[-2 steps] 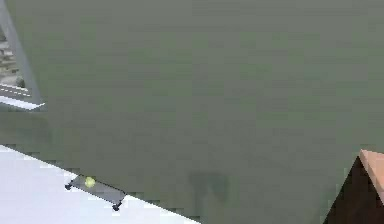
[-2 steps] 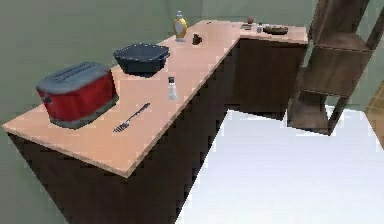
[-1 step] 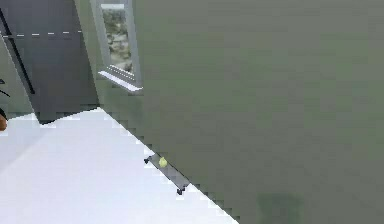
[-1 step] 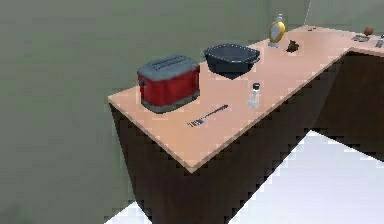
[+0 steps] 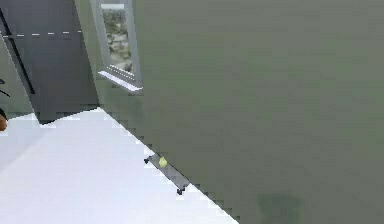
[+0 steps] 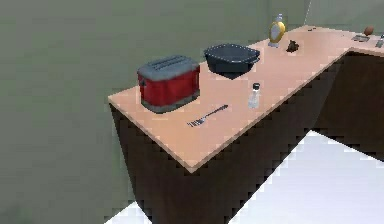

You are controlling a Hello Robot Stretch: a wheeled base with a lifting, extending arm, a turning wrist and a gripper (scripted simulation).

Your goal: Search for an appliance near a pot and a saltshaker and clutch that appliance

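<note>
A red toaster (image 6: pixel 167 83) with a grey top stands on the near end of a salmon-coloured countertop (image 6: pixel 290 72) in the arm side view. Just beyond it toward the view's right sits a dark pot (image 6: pixel 232 58). A small clear saltshaker (image 6: pixel 255 94) with a dark cap stands in front of the pot, near the counter's front edge. A piece of dark cutlery (image 6: pixel 207 117) lies in front of the toaster.
A round yellowish object (image 6: pixel 279 30) on a stand and a small dark thing (image 6: pixel 292 46) sit farther along the counter, which turns a corner at the far right. In the forward view a grey-green wall (image 5: pixel 260 90) with a window (image 5: pixel 118 45) runs close; a small yellow ball (image 5: pixel 163 161) lies on a floor tray.
</note>
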